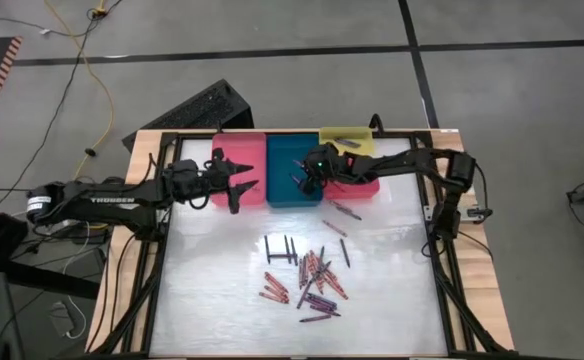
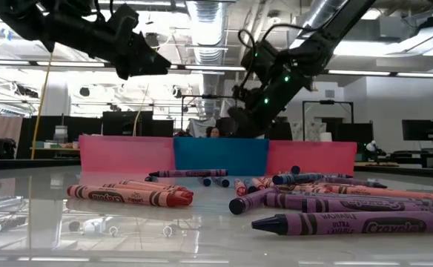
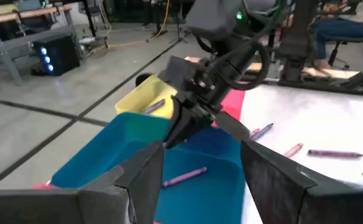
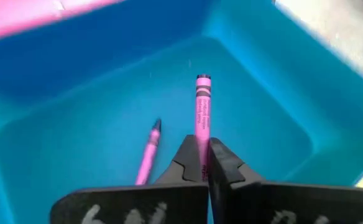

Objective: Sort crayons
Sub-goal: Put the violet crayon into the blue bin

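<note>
Over the teal tray (image 4: 281,118) our right gripper (image 4: 203,163) pinches a pink crayon (image 4: 202,115), another pink crayon (image 4: 148,151) lying below. Our left gripper (image 1: 240,184) hovers wide over the pink tray (image 1: 234,150). Loose crayons (image 1: 310,277) litter the glossy white table (image 1: 392,290).

Left arm stretched in from the left, its tool (image 1: 240,185) with fingers apart and empty, right arm bent inward from the right, its tool (image 1: 302,176) pinched tight, pointing downward

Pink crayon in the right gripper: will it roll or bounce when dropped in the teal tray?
Probably rolls a little: the pink crayon is a round stick. The teal tray has walls, so it should stay inside. It looks stiff in the right gripper.
</note>
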Available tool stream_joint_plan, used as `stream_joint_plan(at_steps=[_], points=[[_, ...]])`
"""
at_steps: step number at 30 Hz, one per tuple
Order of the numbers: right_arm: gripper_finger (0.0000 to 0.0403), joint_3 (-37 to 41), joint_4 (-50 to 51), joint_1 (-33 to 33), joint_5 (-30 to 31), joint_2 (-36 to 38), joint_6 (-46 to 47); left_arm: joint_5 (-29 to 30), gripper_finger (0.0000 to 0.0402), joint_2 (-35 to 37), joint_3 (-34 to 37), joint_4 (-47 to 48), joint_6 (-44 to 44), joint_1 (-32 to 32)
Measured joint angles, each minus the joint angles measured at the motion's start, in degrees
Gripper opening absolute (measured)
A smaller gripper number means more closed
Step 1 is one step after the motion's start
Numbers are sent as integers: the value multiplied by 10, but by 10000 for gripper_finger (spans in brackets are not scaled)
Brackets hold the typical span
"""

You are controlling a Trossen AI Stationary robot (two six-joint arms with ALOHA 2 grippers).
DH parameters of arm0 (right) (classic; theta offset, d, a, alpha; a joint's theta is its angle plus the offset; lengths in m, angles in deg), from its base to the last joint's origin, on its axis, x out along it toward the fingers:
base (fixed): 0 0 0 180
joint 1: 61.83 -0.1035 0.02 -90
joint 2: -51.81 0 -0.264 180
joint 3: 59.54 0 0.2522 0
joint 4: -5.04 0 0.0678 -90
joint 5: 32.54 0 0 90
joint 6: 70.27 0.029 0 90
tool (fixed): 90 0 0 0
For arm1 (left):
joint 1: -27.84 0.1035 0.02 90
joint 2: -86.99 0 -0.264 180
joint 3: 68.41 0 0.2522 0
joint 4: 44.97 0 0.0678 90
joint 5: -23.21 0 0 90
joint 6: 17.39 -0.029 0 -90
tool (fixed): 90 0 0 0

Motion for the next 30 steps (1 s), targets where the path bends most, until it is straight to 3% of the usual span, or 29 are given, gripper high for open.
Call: stream_joint_plan(at_steps=[12, 18, 23, 30], points=[[9, -29, 0, 0, -27, -40, -5, -45, 204, -28, 0, -6, 41, 56], [37, -60, 33, -3, -43, -40, -11, -46, 204, -28, 0, -4, 52, 55], [64, -106, 114, -15, -43, -30, -17, -76, 204, -26, 0, -4, 79, 55], [67, -162, 253, -44, -35, -3, -17, -153, 204, -26, 0, -4, 123, 30]])
